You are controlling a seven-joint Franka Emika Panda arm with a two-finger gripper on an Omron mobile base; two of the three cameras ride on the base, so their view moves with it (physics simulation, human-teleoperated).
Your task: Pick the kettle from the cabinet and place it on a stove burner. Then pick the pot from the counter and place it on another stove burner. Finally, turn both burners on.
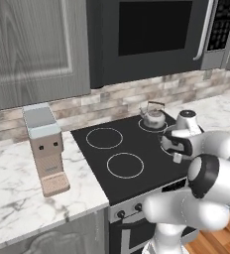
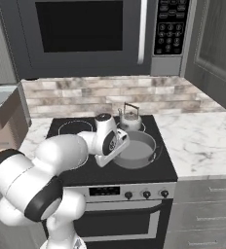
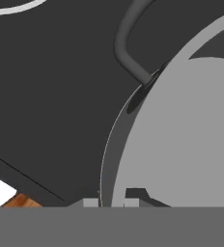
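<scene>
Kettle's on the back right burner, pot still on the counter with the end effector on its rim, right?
Not quite. The pot is not on the counter; it sits on the cooktop, at front right, just in front of the kettle, as the right base view shows. The kettle is on the back right burner, and the end effector is shut on the pot's rim in the hand view.

Arm [image 2: 61, 160]: glossy white rounded shells, bulbous links, dark grey to black bands and caps at joints. Pale upright column at base. End effector [image 2: 116, 142]: white housing with dark face plate; small light grey finger tips [image 3: 135, 193], squared in outline.
</scene>
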